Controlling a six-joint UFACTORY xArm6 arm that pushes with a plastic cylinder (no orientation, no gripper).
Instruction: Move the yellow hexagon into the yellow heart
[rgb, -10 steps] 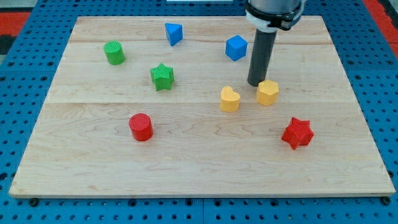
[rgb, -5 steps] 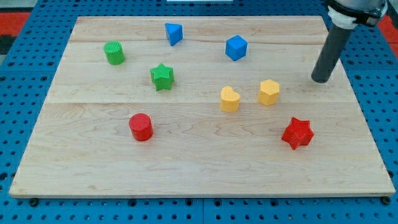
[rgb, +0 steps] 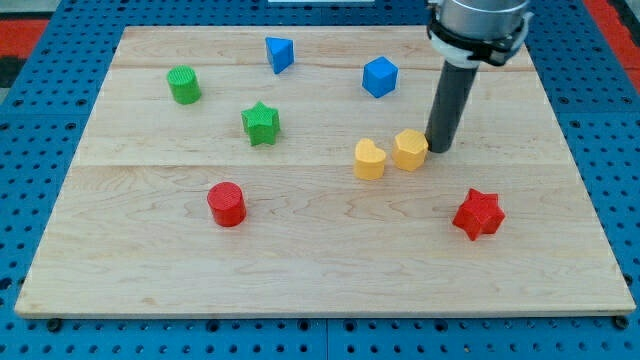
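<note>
The yellow hexagon (rgb: 410, 149) lies right of the board's middle, just right of the yellow heart (rgb: 369, 159), with at most a very thin gap between them. My tip (rgb: 438, 148) stands on the board against the hexagon's right side. The dark rod rises from it toward the view's top.
A blue cube (rgb: 380, 76) lies above the yellow pair and a blue wedge (rgb: 279, 53) near the top. A green star (rgb: 260, 123) and green cylinder (rgb: 184, 85) are at the left. A red cylinder (rgb: 227, 204) and a red star (rgb: 477, 213) lie lower down.
My tip swung out to the right of the hexagon, then came back left against its right side. The hexagon slid left, close to the heart.
</note>
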